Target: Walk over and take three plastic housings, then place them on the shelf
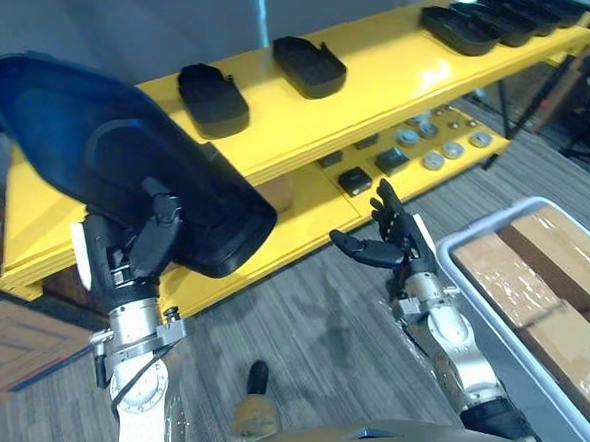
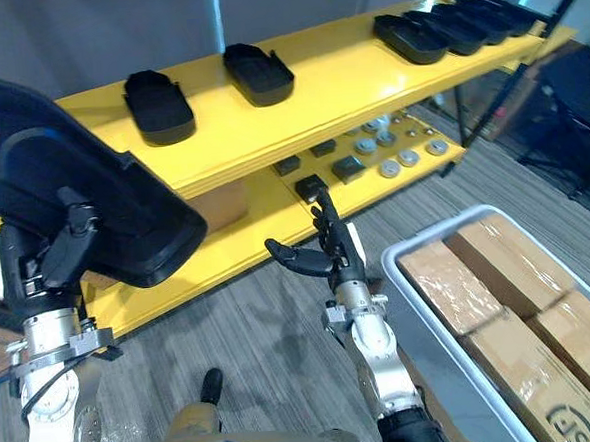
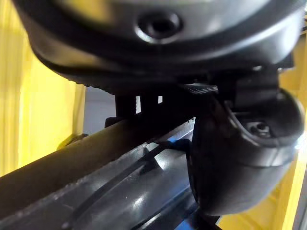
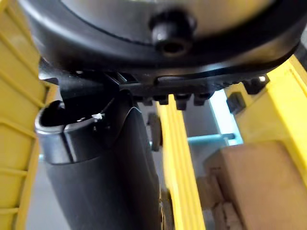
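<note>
Black glossy plastic housing [image 1: 89, 133], large and tilted, clenched in the left hand [image 1: 146, 240] at near left before the yellow two-tier shelf [image 1: 368, 101], right hand [image 1: 391, 237] slack and empty: risks slipping from that one-sided grip or clipping the shelf's front edge.

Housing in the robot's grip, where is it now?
The housing is at the eye views' left, clasped in the left hand, held up before the yellow shelf's left end.
</note>
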You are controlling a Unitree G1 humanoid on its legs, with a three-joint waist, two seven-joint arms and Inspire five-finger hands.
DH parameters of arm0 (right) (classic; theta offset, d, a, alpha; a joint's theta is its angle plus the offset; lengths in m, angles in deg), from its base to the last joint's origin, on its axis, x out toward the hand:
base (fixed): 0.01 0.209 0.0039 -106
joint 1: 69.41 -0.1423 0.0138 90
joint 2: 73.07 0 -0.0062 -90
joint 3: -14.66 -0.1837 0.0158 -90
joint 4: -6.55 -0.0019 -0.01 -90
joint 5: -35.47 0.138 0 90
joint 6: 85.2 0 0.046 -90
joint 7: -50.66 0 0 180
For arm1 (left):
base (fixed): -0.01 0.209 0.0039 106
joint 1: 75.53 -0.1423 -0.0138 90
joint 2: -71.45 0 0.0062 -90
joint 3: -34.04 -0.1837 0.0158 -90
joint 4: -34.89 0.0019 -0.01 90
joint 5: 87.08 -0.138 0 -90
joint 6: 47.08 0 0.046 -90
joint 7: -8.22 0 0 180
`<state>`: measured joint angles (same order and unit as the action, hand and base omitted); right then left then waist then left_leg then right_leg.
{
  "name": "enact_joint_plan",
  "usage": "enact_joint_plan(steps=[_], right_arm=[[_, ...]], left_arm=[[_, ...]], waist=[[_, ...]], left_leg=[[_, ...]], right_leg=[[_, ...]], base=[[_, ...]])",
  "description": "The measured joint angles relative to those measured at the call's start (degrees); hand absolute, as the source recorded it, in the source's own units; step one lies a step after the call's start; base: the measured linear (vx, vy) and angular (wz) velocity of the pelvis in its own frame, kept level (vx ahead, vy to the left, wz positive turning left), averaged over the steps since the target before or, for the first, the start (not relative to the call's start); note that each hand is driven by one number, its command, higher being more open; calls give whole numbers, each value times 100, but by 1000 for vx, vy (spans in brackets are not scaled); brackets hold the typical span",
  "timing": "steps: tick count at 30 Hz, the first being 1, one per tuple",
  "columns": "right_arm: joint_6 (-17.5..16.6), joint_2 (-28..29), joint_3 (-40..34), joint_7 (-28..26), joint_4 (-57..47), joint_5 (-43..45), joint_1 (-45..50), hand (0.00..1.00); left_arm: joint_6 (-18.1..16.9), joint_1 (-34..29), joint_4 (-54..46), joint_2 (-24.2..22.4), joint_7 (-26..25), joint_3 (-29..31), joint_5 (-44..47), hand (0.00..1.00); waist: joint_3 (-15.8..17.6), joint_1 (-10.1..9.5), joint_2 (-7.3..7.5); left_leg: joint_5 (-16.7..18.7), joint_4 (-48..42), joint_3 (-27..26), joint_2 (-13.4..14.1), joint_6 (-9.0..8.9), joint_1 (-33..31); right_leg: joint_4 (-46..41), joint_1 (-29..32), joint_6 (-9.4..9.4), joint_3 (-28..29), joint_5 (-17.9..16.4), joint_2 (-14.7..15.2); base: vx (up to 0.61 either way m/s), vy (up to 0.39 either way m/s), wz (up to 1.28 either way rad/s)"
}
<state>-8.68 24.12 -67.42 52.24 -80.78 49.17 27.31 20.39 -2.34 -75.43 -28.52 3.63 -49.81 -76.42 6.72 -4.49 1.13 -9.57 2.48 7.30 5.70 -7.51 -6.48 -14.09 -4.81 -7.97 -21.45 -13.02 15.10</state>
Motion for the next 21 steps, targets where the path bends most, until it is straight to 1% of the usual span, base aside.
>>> enact_joint_plan(steps=[2,3,5,7,8,10,13,14,15,16,17,18,19,20,21], right_arm=[[-101,70,-90,-20,-75,-35,103,100],[-173,62,-134,-104,-75,-36,107,100],[-369,44,-189,-278,-75,-22,96,100],[-506,-1,-173,-491,-75,-1,18,100],[-593,-18,-174,-581,-75,-3,-43,100],[-712,-43,-206,-634,-81,0,-64,100],[-728,-110,-334,-757,-99,11,-63,100],[-728,-159,-353,-774,-102,16,-63,100],[-728,-186,-379,-802,-107,28,-64,100],[-728,-184,-393,-827,-106,35,-61,100],[-729,-181,-398,-865,-108,49,-62,100],[-728,-154,-390,-885,-107,49,-62,100],[-729,-141,-388,-887,-108,50,-62,100],[-729,-105,-385,-887,-108,52,-62,100],[-729,-51,-384,-887,-111,64,-62,100]], left_arm=[[-45,76,0,123,325,-171,247,0],[-110,128,0,202,604,-303,334,0],[-143,274,-2,349,1021,-515,342,0],[-229,363,-2,434,1214,-589,345,0],[-296,391,-2,435,1230,-588,386,0],[-306,459,-1,432,1160,-584,466,0],[-391,515,-1,365,802,-514,469,0],[-418,508,-1,315,653,-471,469,0],[-458,505,-1,275,499,-448,466,0],[-481,488,-2,257,420,-439,464,0],[-491,465,-2,185,307,-383,444,0],[-493,412,-2,91,216,-320,442,0],[-494,368,-2,50,165,-295,434,0],[-495,232,-2,-1,65,-258,415,0],[-495,113,-14,-42,4,-214,388,0]], waist=[[1,3,2],[0,14,7],[1,32,3],[8,75,-10],[27,166,-41],[58,215,-88],[166,270,-204],[214,299,-256],[315,303,-295],[347,304,-310],[415,303,-332],[483,310,-324],[546,308,-320],[637,294,-299],[692,282,-260]], left_leg=[[-31,14,1,-1,-5,-30],[-62,55,-19,-1,-19,-24],[-93,88,-114,5,-12,-13],[-94,76,-248,19,-10,-9],[-102,69,-292,30,1,-10],[-113,61,-337,51,16,-10],[-91,-45,-373,82,44,-27],[-6,-170,-374,89,96,-103],[109,-393,-386,92,111,-188],[181,-542,-388,91,123,-268],[313,-842,-408,92,156,-412],[473,-1137,-515,94,219,-514],[561,-1276,-612,99,244,-518],[764,-1603,-760,94,226,-526],[942,-1924,-877,92,263,-565]], right_leg=[[8,-32,-106,-49,66,-2],[34,-22,-160,-51,108,2],[132,29,-196,9,202,3],[201,85,-207,131,273,2],[258,89,-205,172,332,-12],[285,108,-196,220,372,-32],[204,157,-137,289,332,-48],[122,201,-112,292,311,-47],[-7,248,-87,314,260,-31],[-97,293,-113,324,208,-18],[-292,373,-92,337,132,18],[-500,384,-114,333,7,86],[-610,368,-102,333,-55,132],[-799,309,-146,318,-233,253],[-899,221,-167,288,-343,338]], base=[[23,-51,10],[0,0,0],[-20,-1,-15],[-51,19,-31],[-57,22,-28],[-56,11,-15],[-108,4,-8],[-103,2,-1],[-127,4,-1],[-109,10,0],[-87,10,7],[-65,10,10],[-48,10,15],[-35,22,16],[-20,48,22]])
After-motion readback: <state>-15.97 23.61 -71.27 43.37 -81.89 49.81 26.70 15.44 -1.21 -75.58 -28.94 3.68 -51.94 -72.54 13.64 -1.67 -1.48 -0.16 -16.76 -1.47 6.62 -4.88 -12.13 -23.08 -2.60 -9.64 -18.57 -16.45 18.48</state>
